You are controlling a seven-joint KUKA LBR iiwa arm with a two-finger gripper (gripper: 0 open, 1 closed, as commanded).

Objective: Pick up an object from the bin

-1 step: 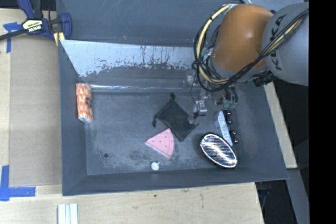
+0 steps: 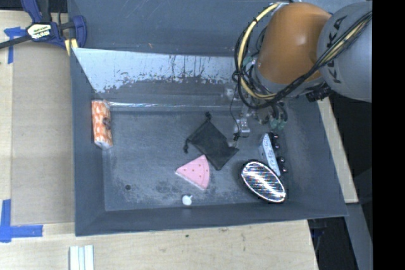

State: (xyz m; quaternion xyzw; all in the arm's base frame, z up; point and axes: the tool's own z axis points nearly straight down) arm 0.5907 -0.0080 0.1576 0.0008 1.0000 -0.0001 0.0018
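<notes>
My gripper (image 2: 242, 128) hangs below the arm's wrist at the right of the bin, just above the floor. Directly to its left lies a black, crumpled piece of cloth-like material (image 2: 212, 142), whose right corner reaches up to the gripper. A slim black and white stick-shaped thing (image 2: 273, 153) lies just right of the gripper. In front of it rests an oval brush with black and white stripes (image 2: 262, 181). A pink wedge (image 2: 195, 172) sits at the black piece's near edge.
An orange and white packet (image 2: 101, 124) lies against the left wall. A small white ball (image 2: 186, 200) rests by the front wall. The arm's orange cover and cables hang over the bin's right rear part.
</notes>
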